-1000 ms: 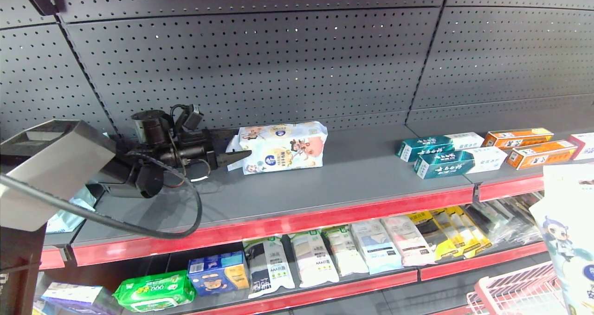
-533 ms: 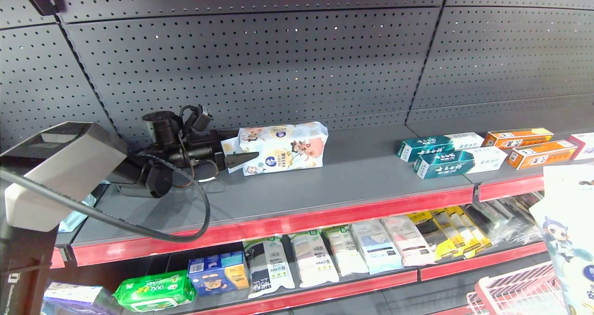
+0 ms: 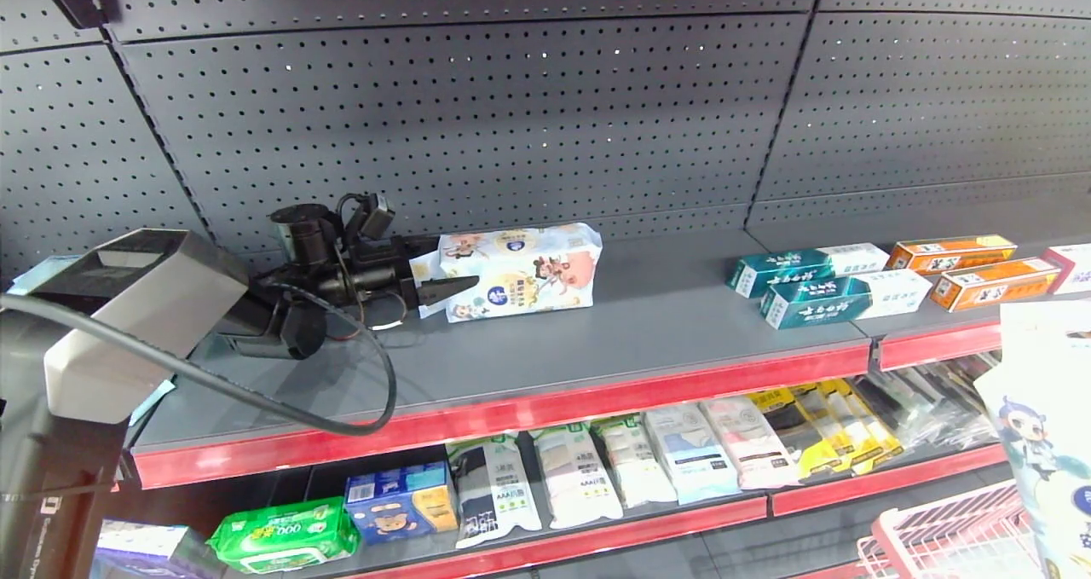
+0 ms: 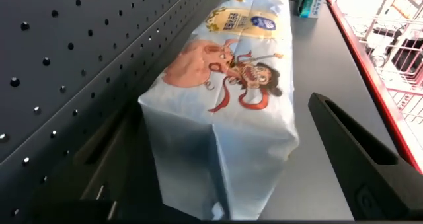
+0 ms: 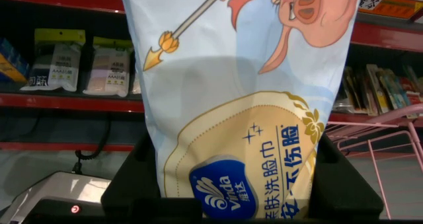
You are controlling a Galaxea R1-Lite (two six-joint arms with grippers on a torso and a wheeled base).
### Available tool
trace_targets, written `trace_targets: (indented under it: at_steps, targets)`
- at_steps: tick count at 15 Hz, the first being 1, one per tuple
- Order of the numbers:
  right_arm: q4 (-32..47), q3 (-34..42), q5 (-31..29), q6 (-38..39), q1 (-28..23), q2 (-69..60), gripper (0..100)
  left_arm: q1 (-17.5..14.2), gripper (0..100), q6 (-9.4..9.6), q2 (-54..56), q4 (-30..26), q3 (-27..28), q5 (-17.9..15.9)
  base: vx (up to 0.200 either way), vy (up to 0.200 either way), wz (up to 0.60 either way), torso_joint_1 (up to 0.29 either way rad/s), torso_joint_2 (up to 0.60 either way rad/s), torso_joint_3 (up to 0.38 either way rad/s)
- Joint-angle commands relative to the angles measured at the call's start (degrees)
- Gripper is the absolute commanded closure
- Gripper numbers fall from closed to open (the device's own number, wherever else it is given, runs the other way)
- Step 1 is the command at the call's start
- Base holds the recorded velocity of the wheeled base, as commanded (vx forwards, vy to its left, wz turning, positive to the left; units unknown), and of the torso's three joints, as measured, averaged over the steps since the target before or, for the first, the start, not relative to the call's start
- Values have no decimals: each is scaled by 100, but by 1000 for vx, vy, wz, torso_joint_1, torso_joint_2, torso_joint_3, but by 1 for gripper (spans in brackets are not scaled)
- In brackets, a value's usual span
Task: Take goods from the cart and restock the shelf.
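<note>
Since the left gripper (image 3: 445,270) is parked at the left end of the tissue pack (image 3: 520,270) on the upper shelf (image 3: 648,332), that's the spot to look at. Its jaws are spread, one on each side of that end. In the left wrist view the front finger (image 4: 357,164) sits apart from the wrapper with bare shelf showing between them, so nothing's clamped.

The pack lies flat and lengthwise, its long back side just beside the pegboard panel (image 3: 477,118), so there's no real room behind it. To its right there's a wide stretch of bare shelf before the toothpaste boxes (image 3: 822,285), which are well apart from it. In front there's more bare shelf, out to the red front edge (image 3: 528,408).

Over on the right, the right gripper (image 5: 241,184) is closed on a second pack (image 3: 1044,442), held upright with the wrapper squeezed between the black jaws, near the cart (image 3: 938,536).
</note>
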State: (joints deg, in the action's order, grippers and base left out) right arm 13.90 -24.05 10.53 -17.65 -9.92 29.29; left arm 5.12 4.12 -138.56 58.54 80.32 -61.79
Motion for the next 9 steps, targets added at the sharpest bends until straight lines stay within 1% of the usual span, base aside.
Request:
trace_targets:
  at_steps: [1,5,7,9]
  targets:
    - [-1,6,1,-1,-1,-3,100,33,0,1,-66,0,45,1,0,0,0,0,0,0]
    - [60,-12,1,-10,-1,-38,100,33,0,1,-207,0,238,1,0,0,0,0,0,0]
    - [386,-108,1,-10,-1,-161,100,33,0,1,-215,0,247,1,0,0,0,0,0,0]
    - [456,-108,1,-1,-1,-249,100,59,0,1,-224,8,238,1,0,0,0,0,0,0]
